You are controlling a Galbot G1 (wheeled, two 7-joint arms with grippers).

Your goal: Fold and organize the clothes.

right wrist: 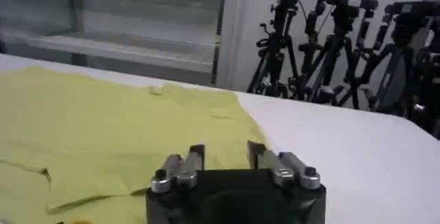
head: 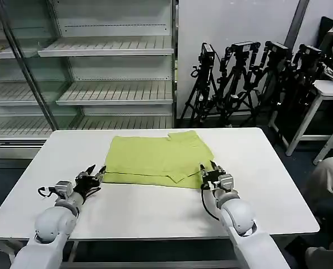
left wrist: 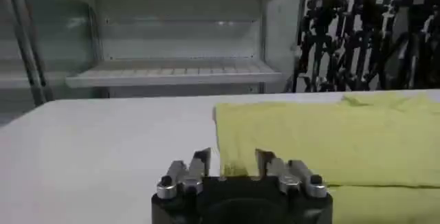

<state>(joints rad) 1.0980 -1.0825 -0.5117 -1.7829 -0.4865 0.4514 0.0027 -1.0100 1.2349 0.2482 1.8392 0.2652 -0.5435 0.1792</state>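
The clothes are one lime yellow-green T-shirt [head: 158, 158], lying partly folded and flat on the white table [head: 155, 207]. Its plain side faces up. My left gripper [head: 97, 172] is open at the shirt's near left corner, the cloth lying flat below its jaws. My right gripper [head: 207, 168] is open at the near right corner, hovering over the fabric [right wrist: 124, 136]. In the left wrist view my left gripper [left wrist: 232, 158] points along the shirt's left edge. In the right wrist view my right gripper [right wrist: 223, 151] sits over the right part of the shirt.
Glass-fronted shelving [head: 82, 67] stands behind the table. Camera tripods [head: 250, 78] crowd the back right, beside another white table [head: 329, 92]. Bare tabletop lies in front of and to both sides of the shirt.
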